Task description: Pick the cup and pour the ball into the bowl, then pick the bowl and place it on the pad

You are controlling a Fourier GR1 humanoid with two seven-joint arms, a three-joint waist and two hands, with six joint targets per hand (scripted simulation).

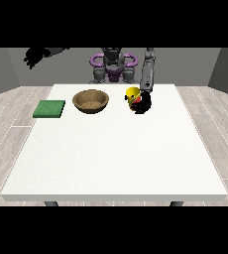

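Observation:
A yellow cup [132, 94] stands on the white table [116, 149], right of centre near the far edge. The black hand at the view's right [142, 103] is against the cup's right and front side, its fingers curled round it. A little red shows at the cup's lower edge; the ball is not plainly visible. A brown wooden bowl [91, 100] sits left of the cup, apart from it. Further left lies the flat green pad [49, 108]. The hand at the view's left [33, 55] hangs raised in the air, off the table's far left.
The robot's torso [113, 67] stands behind the table's far edge. A grey forearm [147, 74] slopes down to the cup. Wooden floor surrounds the table.

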